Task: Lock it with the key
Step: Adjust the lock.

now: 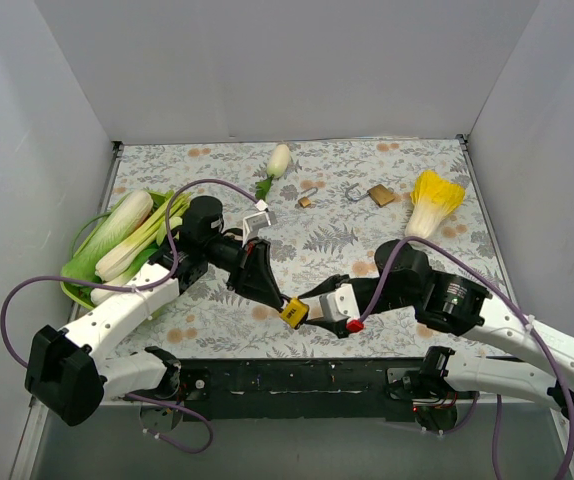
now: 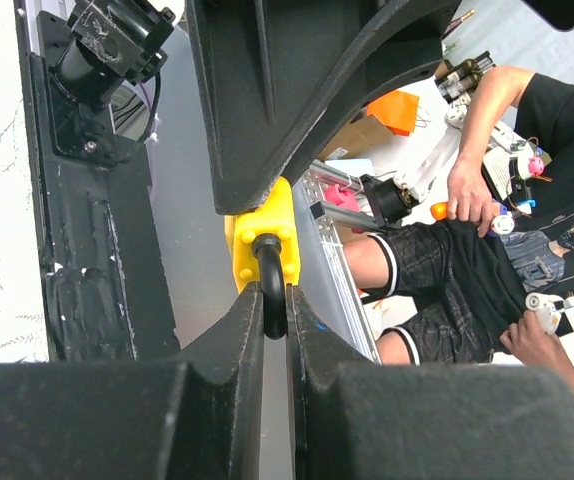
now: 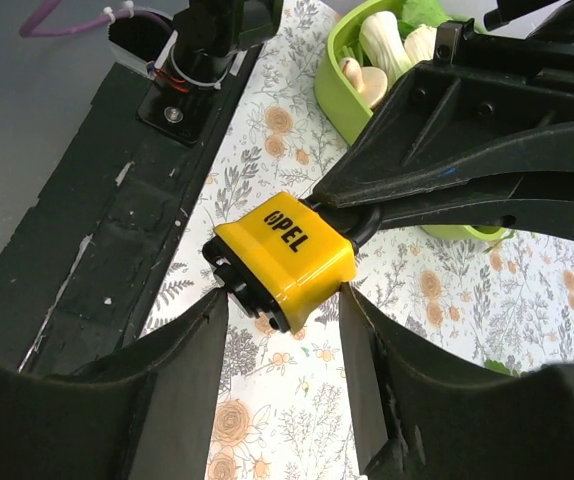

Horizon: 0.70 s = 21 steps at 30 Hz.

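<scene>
- The plastic-cased yellow padlock (image 3: 285,260) carries black "OPEL" lettering, with a black shackle (image 2: 271,275).
- The cloth-covered tabletop (image 1: 347,240) is white with grey leaf sprigs and orange-brown flowers.
- The lime-green plastic basket (image 3: 342,95) holds pale green and white leafy vegetables (image 1: 127,235).
- The small brass padlock (image 1: 381,195) is golden-brown with a silver shackle.
- Both black pincers, left (image 1: 267,283) and right (image 1: 319,312), sit on white arm links with purple cables (image 1: 217,184).
- The yellow-and-white toy cabbage (image 1: 429,200) lies by the right wall.

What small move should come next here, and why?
Probably close the right end effector on the yellow plastic padlock's base: its fingers straddle the body but stand apart from it, while the left end effector grips the black shackle.
</scene>
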### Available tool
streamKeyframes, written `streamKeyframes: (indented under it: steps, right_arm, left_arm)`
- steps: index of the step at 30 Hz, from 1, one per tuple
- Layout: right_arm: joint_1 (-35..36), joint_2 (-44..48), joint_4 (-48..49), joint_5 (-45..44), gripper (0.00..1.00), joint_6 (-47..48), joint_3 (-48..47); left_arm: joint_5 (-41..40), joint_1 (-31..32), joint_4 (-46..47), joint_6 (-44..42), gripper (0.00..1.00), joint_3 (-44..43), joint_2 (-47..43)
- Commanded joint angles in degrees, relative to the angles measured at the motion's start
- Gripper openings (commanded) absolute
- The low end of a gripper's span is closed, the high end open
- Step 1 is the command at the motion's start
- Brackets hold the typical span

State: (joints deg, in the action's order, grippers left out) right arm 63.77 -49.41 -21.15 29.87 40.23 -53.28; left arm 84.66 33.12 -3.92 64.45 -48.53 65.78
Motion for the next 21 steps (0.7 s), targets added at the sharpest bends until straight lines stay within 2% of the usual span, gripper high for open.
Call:
streamKeyframes:
  steps: [1,12,14,15,16,21]
  right_arm:
    - [0.22,-0.08,4.36,-2.01,0.55,-1.12,0.89]
    - [0.30,-0.95,8.50,-5.35,0.47,-7.80,1.07]
    - [0.30,-0.87,7.27,-6.39,0.56,-8.58,0.28]
    - [0.22,-0.78,6.22,-7.01,0.66,-9.02,0.02]
    - [0.22,-0.60,3.59,-7.89,0.71,-9.72,-0.42]
    - [-1.45,2.99,-4.16,-15.53,0.85,-14.46,-0.60]
  left_arm:
    - [-0.20,0.45,9.97,5.42,0.00,-0.60,-1.97]
    - [-1.08,0.36,11.04,7.10,0.00,0.19,-2.50]
    - [-0.90,-0.16,10.61,6.84,0.00,0.28,-2.50]
    - [-0.90,-0.43,9.30,6.14,0.00,0.37,-2.50]
    - [-0.82,-0.86,8.15,5.17,0.00,0.46,-2.50]
    - [-3.01,-2.63,-2.47,-0.63,0.00,-0.16,-2.15]
